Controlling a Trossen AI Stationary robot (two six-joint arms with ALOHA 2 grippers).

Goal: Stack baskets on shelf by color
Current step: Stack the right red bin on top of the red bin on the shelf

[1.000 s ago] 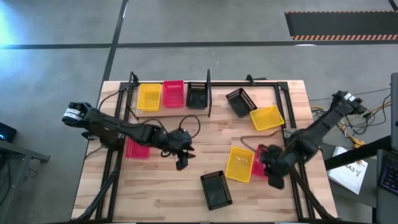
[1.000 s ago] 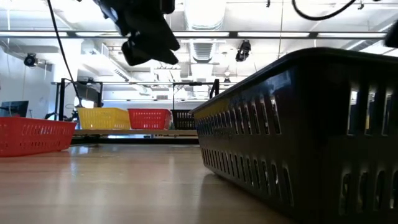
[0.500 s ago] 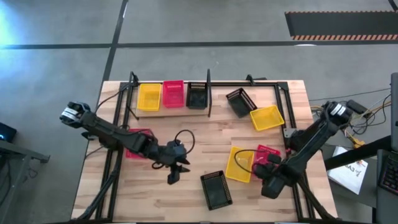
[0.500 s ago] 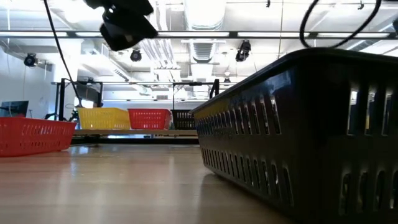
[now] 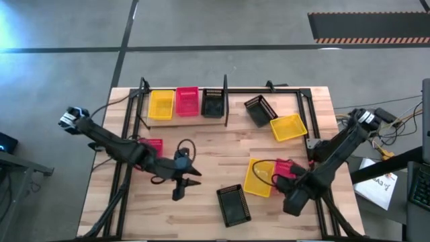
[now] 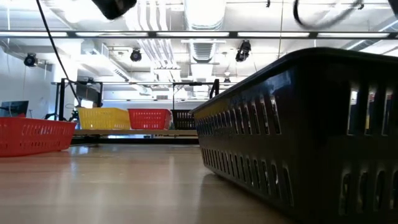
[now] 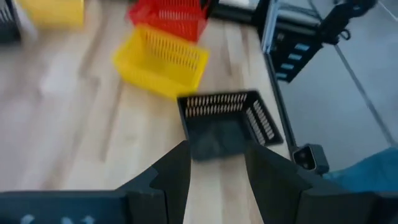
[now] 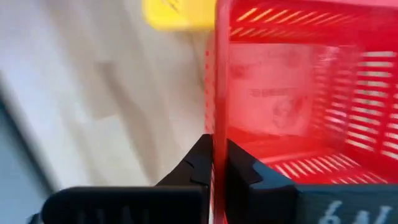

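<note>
I am looking into what is plainly a robotics lab or industrial test hall. The butcher-block table [image 5: 222, 144] is standing on a bare grey concrete floor [image 5: 222, 27] crossed by dark lines, with an orange-and-black hazard-striped mat [image 5: 366, 27] lying at the far right. Across the table, I am seeing an open ceiling running with white ducts [image 6: 202, 18], pipes and long strip lights, and cameras [image 6: 243, 51] hanging from overhead rails. A monitor [image 6: 13, 107] is glowing at the far left beside black metal frames. Loose cables [image 5: 396, 128] and papers are spilling off the right side.
</note>
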